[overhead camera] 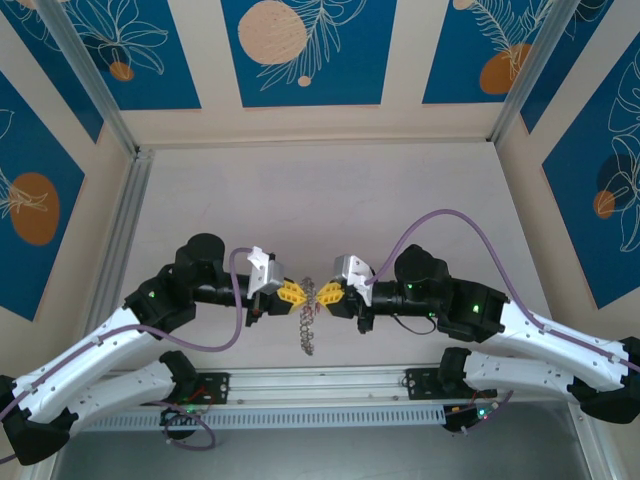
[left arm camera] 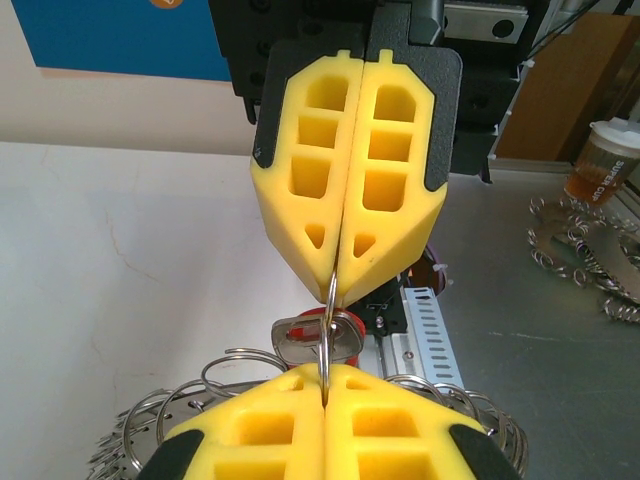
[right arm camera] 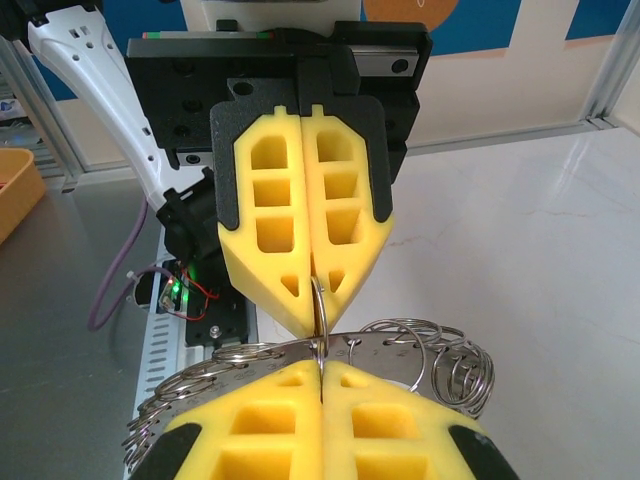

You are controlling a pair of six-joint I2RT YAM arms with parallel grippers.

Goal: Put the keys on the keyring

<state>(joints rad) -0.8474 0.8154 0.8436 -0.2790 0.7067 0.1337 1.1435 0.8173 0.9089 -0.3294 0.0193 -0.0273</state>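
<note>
Over the table's near middle my two grippers meet tip to tip, the left gripper [overhead camera: 293,292] and the right gripper [overhead camera: 328,295]. Between them stands the keyring [left arm camera: 328,352], a thin silvery ring seen edge-on. My left gripper [left arm camera: 325,385] is shut on its left side, and the right gripper [left arm camera: 338,285] is shut on its right side. In the right wrist view the right gripper [right arm camera: 321,372] and left gripper [right arm camera: 318,298] pinch the same keyring [right arm camera: 320,325]. A red-headed key [left arm camera: 300,340] hangs on it. A silvery metal band dangles below, with wire loops [right arm camera: 455,365] fanned out.
An aluminium rail [overhead camera: 320,385] runs along the near edge by the arm bases. A clear plastic cup [left arm camera: 603,160] and a loose chain of rings [left arm camera: 585,255] lie on the grey surface to the side. An orange tray [right arm camera: 15,195] sits at the left. Frame posts [overhead camera: 90,75] flank the table.
</note>
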